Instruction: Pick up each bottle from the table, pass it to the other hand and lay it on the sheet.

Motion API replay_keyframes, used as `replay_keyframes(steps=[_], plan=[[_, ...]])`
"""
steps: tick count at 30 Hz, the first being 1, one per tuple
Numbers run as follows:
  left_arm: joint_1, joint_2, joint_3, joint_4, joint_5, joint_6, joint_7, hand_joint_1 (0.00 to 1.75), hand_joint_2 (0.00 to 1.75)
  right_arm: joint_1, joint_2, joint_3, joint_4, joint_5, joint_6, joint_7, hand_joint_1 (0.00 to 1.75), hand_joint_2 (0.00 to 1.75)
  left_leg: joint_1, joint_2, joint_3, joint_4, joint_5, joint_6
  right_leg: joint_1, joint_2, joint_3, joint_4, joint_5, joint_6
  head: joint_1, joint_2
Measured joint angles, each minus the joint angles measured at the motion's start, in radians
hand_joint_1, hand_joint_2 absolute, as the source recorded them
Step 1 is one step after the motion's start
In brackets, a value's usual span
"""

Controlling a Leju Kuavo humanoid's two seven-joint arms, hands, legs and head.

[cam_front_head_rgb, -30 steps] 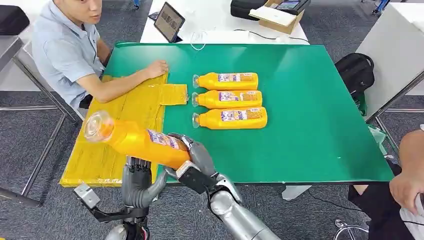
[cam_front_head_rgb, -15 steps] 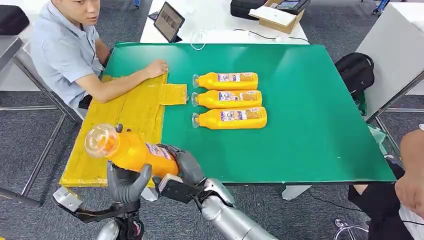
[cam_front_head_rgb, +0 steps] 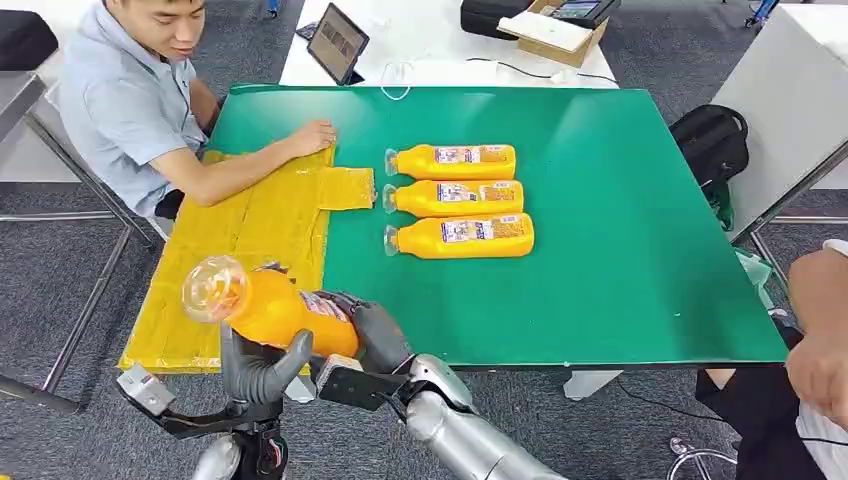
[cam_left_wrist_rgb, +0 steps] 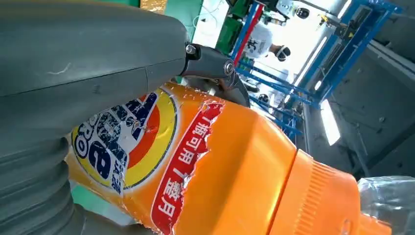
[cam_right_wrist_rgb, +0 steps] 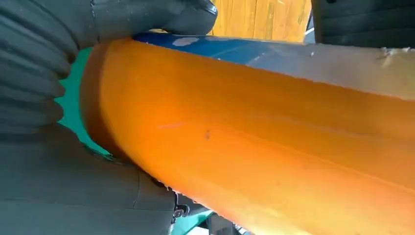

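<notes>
I hold an orange bottle (cam_front_head_rgb: 275, 310) with a clear cap (cam_front_head_rgb: 214, 288) in the air over the table's near left edge, cap tilted up toward me. My right hand (cam_front_head_rgb: 377, 336) grips its base end. My left hand (cam_front_head_rgb: 260, 366) wraps its middle from below; the left wrist view has the label (cam_left_wrist_rgb: 127, 142) pressed against the thumb (cam_left_wrist_rgb: 88, 73). The right wrist view shows the orange body (cam_right_wrist_rgb: 254, 142) in the hand's grasp. Three more orange bottles (cam_front_head_rgb: 455, 162) (cam_front_head_rgb: 455, 198) (cam_front_head_rgb: 462, 236) lie side by side on the green table (cam_front_head_rgb: 620, 260). The yellow sheet (cam_front_head_rgb: 250, 225) covers the table's left side.
A person sits at the far left with a hand (cam_front_head_rgb: 314, 136) resting on the sheet's far corner. Another person's arm (cam_front_head_rgb: 815, 310) is at the right edge. A tablet (cam_front_head_rgb: 338, 42) and a box (cam_front_head_rgb: 555, 30) stand on the white table behind.
The bottle has come down and nearer to me. My left hand has risen and closed around its middle, while my right hand keeps hold of the base.
</notes>
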Motion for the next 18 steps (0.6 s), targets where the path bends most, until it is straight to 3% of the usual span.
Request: replay_keyframes(steps=[12,13,14,15,18], plan=[[-0.017,0.005,0.000,0.013,-0.002,-0.001,0.003,1.75,1.75,-0.013,-0.004,0.009,0.000,0.006,0.000,0.015,1.75,1.75,0.000,0.000,-0.001,0.000,0.000,0.000,0.000,0.000,0.000,0.000,0.000,0.000,0.000,0.000],[-0.021,0.006,0.001,0.015,-0.001,-0.001,0.008,1.75,1.75,-0.021,-0.006,0.013,0.000,0.016,0.000,0.027,1.10,1.75,0.000,0.000,-0.001,0.000,0.000,0.000,0.000,0.000,0.000,0.000,0.000,0.000,0.000,0.000],[-0.025,0.008,0.003,0.016,-0.001,-0.002,0.011,1.75,1.75,-0.032,-0.009,0.018,0.000,0.022,0.001,0.037,0.00,1.75,0.000,0.000,-0.001,0.000,0.000,0.000,0.000,0.000,0.000,0.000,0.000,0.000,0.000,0.000],[-0.030,0.008,0.006,0.016,0.001,-0.003,0.017,1.75,1.75,-0.039,-0.011,0.021,0.000,0.023,0.004,0.046,0.00,0.00,0.000,0.000,0.000,0.000,0.000,0.000,0.000,0.000,0.000,0.000,0.000,0.000,0.000,0.000],[-0.040,0.013,0.018,0.016,0.016,-0.009,0.047,1.75,1.75,-0.048,-0.013,0.023,0.000,0.020,0.014,0.060,0.00,0.00,0.000,0.000,0.000,0.000,0.000,0.000,0.000,0.000,0.000,0.000,0.000,0.000,0.000,0.000]])
